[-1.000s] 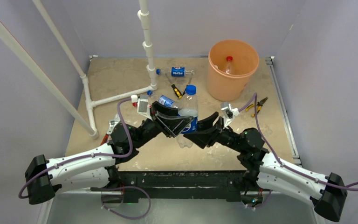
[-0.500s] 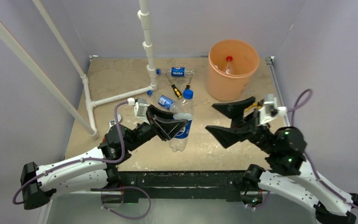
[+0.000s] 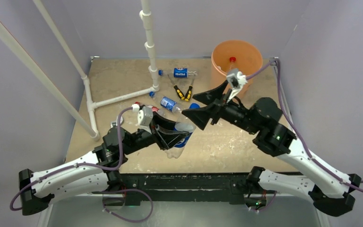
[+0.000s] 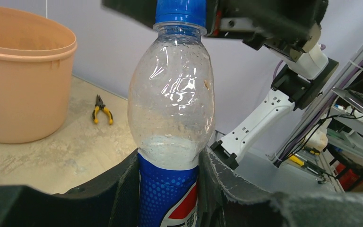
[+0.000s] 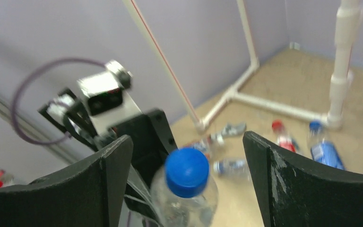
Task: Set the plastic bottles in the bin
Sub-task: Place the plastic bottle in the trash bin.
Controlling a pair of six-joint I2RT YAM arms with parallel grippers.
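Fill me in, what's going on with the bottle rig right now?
The left gripper has its jaws closed on the lower body of a blue-capped Pepsi bottle, holding it upright. The right gripper sits with jaws open on either side of that bottle's cap, not gripping it. The orange bin at the far right has one red-capped bottle in it. Other bottles lie on the table near the white pipe, including a second Pepsi bottle.

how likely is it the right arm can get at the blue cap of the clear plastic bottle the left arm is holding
Probably yes: the right tool stands open either side of the blue cap, while the left tool grips the clear plastic bottle by its label; nothing blocks it.
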